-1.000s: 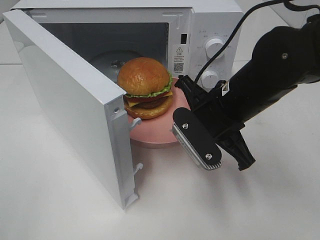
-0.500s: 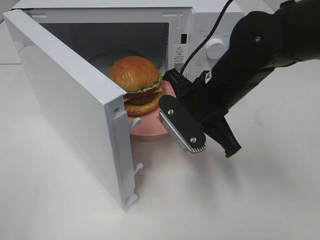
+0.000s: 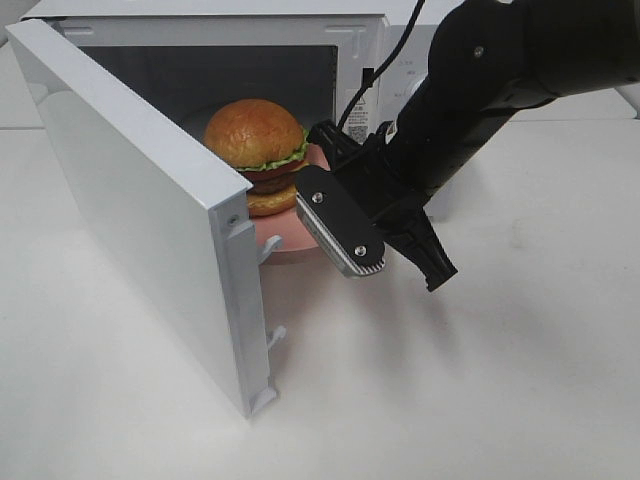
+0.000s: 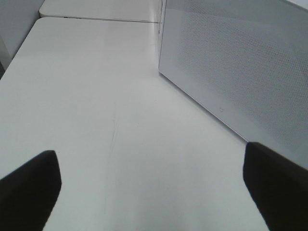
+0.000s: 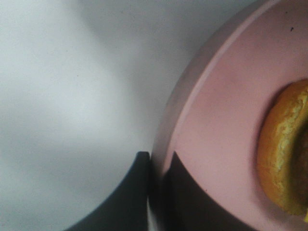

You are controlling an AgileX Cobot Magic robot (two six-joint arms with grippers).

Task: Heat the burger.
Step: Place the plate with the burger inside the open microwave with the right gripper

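Note:
The burger [image 3: 255,140], with a glossy golden bun, lettuce and a dark patty, rides on a pink plate [image 3: 283,241] that is partly inside the open microwave [image 3: 330,45]. My right gripper [image 3: 322,152] is shut on the plate's right rim. In the right wrist view its two dark fingers [image 5: 139,192] pinch the pink plate [image 5: 216,120] at the edge, with the burger [image 5: 284,149] just beyond. My left gripper [image 4: 154,192] stands open over bare table beside the microwave door [image 4: 231,67], with nothing between its fingers.
The microwave door [image 3: 130,190] swings out toward the front left, its latch hooks [image 3: 272,335] pointing at the plate's side. The right arm's black body [image 3: 470,90] covers the control panel. White table [image 3: 450,380] spreads in front and to the right.
The right gripper has carried the plate and burger left and back, from in front of the opening to partly inside the cavity. The left gripper has stayed open and still.

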